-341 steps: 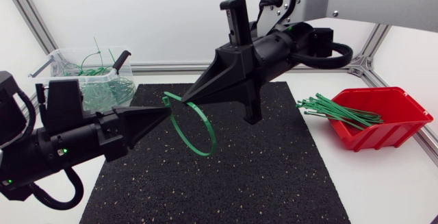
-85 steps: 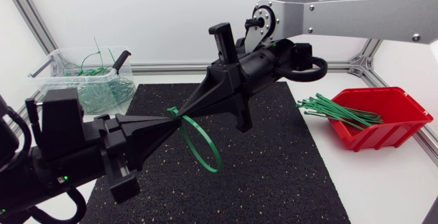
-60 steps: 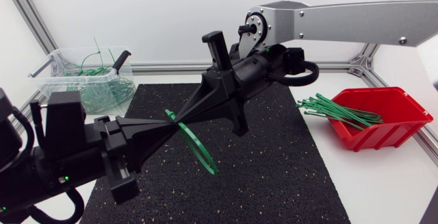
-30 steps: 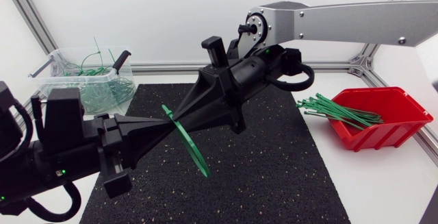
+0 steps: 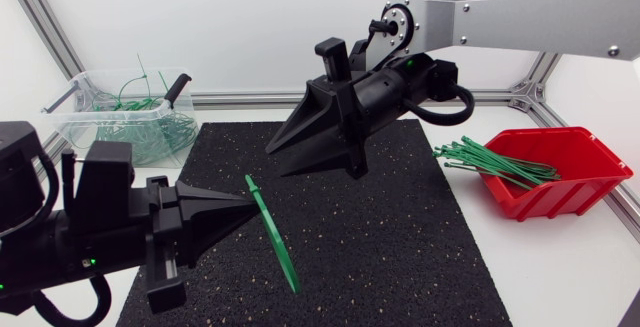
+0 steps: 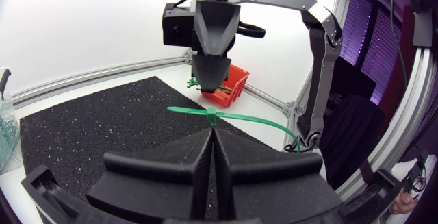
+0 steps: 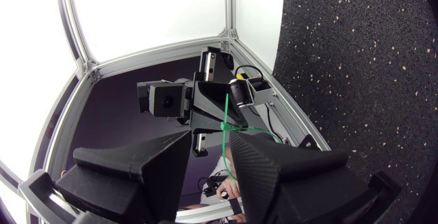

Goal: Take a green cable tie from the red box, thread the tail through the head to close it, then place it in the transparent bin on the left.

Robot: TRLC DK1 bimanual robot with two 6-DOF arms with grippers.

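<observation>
A closed green cable tie (image 5: 276, 235) hangs as a loop over the black mat, held at its head by my left gripper (image 5: 248, 205), which is shut on it. In the left wrist view the tie (image 6: 253, 119) sticks out sideways from the shut fingertips of that gripper (image 6: 212, 129). My right gripper (image 5: 272, 152) hovers above and behind the tie, apart from it, its fingers open and empty. In the right wrist view the tie (image 7: 226, 121) shows ahead through the gap of the right gripper (image 7: 211, 142). The red box (image 5: 575, 177) with several green ties (image 5: 495, 162) stands at the right. The transparent bin (image 5: 75, 102) is at the back left.
The black mat (image 5: 400, 257) covers the middle of the table. The bin holds several closed green ties (image 5: 150, 132). From the left wrist view, the right gripper (image 6: 211, 80) points down in front of the red box (image 6: 236, 83).
My right gripper has opened, let go of the tie and drawn back. The left gripper keeps the tie and has lowered it slightly; the loop now hangs edge-on.
</observation>
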